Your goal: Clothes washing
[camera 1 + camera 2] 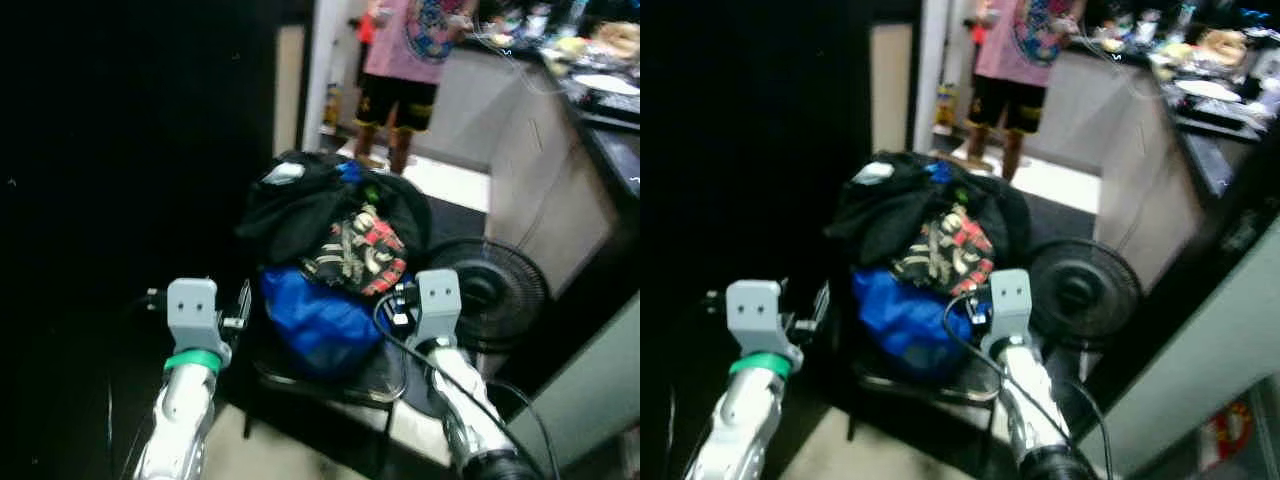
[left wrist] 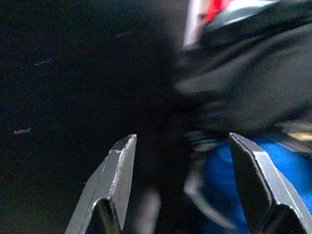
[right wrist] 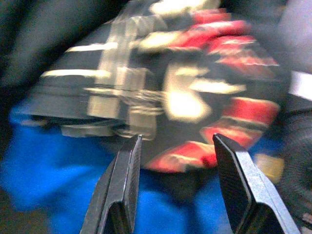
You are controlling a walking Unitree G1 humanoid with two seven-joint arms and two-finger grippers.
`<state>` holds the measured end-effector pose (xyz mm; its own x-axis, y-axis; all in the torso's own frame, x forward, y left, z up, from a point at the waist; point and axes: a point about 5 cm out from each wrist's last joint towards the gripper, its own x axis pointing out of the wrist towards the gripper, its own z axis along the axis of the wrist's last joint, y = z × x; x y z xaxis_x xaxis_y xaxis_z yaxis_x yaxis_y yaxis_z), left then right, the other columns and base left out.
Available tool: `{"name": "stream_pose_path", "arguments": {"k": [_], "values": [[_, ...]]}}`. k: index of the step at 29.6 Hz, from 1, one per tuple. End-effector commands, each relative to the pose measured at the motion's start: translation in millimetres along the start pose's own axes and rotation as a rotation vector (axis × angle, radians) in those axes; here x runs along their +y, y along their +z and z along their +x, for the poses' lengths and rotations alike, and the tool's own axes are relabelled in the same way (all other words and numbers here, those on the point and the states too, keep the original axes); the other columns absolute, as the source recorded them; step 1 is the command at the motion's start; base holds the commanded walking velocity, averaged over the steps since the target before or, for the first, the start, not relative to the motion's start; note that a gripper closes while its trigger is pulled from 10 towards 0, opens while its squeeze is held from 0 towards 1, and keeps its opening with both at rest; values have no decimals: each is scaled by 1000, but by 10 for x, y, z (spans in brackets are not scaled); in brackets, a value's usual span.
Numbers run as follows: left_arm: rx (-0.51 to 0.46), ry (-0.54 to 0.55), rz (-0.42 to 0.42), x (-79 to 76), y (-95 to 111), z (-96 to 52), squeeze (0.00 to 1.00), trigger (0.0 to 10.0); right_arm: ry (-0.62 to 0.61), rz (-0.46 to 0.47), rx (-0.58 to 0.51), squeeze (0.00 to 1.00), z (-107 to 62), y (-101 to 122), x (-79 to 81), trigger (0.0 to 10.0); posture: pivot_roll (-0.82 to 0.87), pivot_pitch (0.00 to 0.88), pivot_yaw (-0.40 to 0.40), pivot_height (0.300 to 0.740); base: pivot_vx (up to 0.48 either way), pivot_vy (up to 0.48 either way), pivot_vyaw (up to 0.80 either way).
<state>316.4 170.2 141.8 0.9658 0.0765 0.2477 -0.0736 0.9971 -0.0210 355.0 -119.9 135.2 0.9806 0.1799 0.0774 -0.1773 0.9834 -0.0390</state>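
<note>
A heap of clothes sits on a dark chair [image 1: 330,385]: black garments [image 1: 300,205] on top, a red, black and cream patterned piece [image 1: 360,250] in the middle, a blue one [image 1: 315,315] at the bottom. My left gripper [image 2: 181,146] is open beside the heap's left side, facing the black and blue cloth. My right gripper [image 3: 176,144] is open just in front of the patterned piece [image 3: 195,92] and the blue cloth [image 3: 58,161], with nothing between its fingers. Both wrists [image 1: 193,310] [image 1: 435,300] are raised before the pile.
A black floor fan [image 1: 490,290] stands right of the chair. A person in a pink shirt and black shorts [image 1: 405,60] stands behind, near a cluttered counter [image 1: 590,80]. A grey cabinet side [image 1: 540,170] is at right, darkness at left. Pale floor shows below the chair.
</note>
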Motion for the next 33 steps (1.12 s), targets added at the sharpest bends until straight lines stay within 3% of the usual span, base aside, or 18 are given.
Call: {"name": "stream_pose_path", "arguments": {"k": [1, 13, 20, 23, 28, 33], "values": [[29, -3, -14, -30, -52, -28, 0, 10000, 3, -11, 36, 0, -48, -83, -26, 10000, 1, 30, -22, 740, 375, 0, 0], [55, 46, -34, 95, -48, 26, 0, 10000, 3, 0, 29, 0, -28, -11, -9, 10000, 0, 28, -19, 740, 91, 0, 0], [80, 30, -16, 139, -76, 32, 0, 10000, -46, -43, 92, 0, -87, -174, -56, 10000, 8, 23, -12, 740, 0, 0, 0], [92, 34, -15, 152, -98, 24, 0, 10000, -73, -20, 128, 0, -121, -253, -95, 10000, 8, 23, -12, 740, 0, 0, 0], [100, 34, -29, 158, -112, 16, 0, 10000, -91, -13, 165, 0, -161, -334, -129, 10000, 9, 23, -12, 740, 0, 0, -800], [77, -6, -117, 149, -71, 17, 0, 10000, -94, -19, 166, 0, -176, -344, -131, 10000, 9, 23, -10, 740, 0, 0, -800]]}}
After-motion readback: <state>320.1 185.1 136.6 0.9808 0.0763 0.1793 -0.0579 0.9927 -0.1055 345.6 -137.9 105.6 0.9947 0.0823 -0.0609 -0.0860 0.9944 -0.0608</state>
